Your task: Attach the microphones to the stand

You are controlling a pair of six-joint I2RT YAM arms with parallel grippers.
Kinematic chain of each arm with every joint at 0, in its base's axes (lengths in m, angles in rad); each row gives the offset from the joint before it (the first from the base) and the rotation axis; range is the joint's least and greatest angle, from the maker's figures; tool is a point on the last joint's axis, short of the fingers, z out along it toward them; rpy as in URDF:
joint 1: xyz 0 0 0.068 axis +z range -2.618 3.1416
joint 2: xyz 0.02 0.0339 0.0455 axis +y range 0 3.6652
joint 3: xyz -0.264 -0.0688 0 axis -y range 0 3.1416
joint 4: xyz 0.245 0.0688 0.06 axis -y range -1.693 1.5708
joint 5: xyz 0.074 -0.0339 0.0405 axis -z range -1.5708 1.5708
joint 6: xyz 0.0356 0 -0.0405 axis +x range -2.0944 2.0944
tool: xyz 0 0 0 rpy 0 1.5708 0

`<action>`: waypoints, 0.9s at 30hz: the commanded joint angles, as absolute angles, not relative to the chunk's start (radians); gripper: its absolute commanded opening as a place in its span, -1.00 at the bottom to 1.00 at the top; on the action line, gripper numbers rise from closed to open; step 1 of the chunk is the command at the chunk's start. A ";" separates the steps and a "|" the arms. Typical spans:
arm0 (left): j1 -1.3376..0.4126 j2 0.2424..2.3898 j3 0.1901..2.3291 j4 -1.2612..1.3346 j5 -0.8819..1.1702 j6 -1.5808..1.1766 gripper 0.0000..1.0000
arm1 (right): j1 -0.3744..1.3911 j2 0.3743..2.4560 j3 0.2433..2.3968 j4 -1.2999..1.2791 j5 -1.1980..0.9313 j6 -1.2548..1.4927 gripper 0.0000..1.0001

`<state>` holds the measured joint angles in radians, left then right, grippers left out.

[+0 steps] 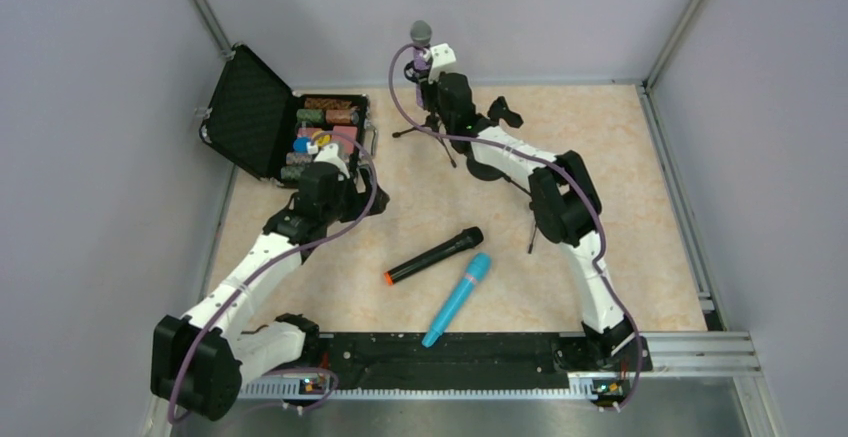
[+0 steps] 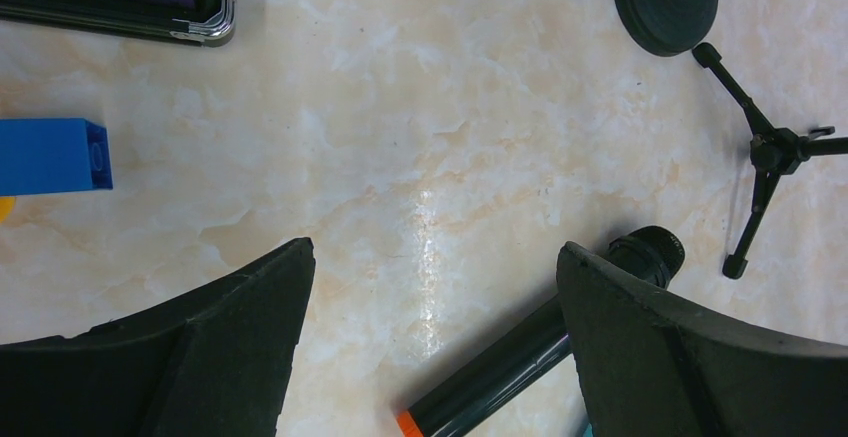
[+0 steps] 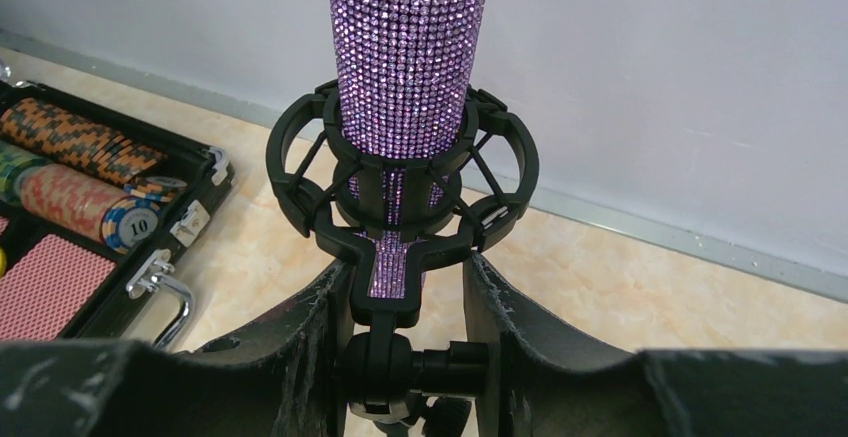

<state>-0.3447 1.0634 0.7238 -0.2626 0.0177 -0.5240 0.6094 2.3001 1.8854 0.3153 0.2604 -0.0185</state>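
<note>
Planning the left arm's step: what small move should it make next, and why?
Probably shift the open left gripper sideways until the black microphone is centred between its fingers. The purple microphone already sits in the stand's mount, while the black one lies on the table, partly behind one finger.

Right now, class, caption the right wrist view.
Purple microphone upright in a black shock mount, right gripper flanking its lower end.

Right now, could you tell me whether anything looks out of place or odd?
Nothing spilled or damaged. A blue block lies loose outside the chip case; the black microphone and light blue microphone lie flat, unmounted.
</note>
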 commanded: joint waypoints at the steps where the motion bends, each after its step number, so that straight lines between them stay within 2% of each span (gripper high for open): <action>1: -0.339 1.067 0.764 -0.239 0.039 -0.515 0.89 | 0.637 2.315 1.971 0.451 0.348 -0.058 -1.00; 3: -0.340 1.066 0.764 -0.241 0.040 -0.515 0.89 | 0.639 2.311 1.961 0.444 0.348 -0.064 -0.93; 7: -0.340 1.062 0.764 -0.244 0.041 -0.515 0.89 | 0.642 2.273 1.910 0.462 0.322 -0.060 -0.02; 10: -0.340 1.059 0.763 -0.244 0.045 -0.517 0.89 | 0.640 2.236 1.873 0.476 0.296 -0.071 0.33; 16: -0.339 1.052 0.763 -0.245 0.057 -0.520 0.88 | 0.641 2.157 1.825 0.459 0.283 -0.076 0.59; 27: -0.340 1.033 0.751 -0.243 0.072 -0.527 0.88 | 0.642 1.979 1.648 0.472 0.270 -0.039 0.61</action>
<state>-0.3431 1.0626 0.7242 -0.2634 0.0566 -0.5251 0.6285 2.0895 1.7004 0.4255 0.2852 -0.0589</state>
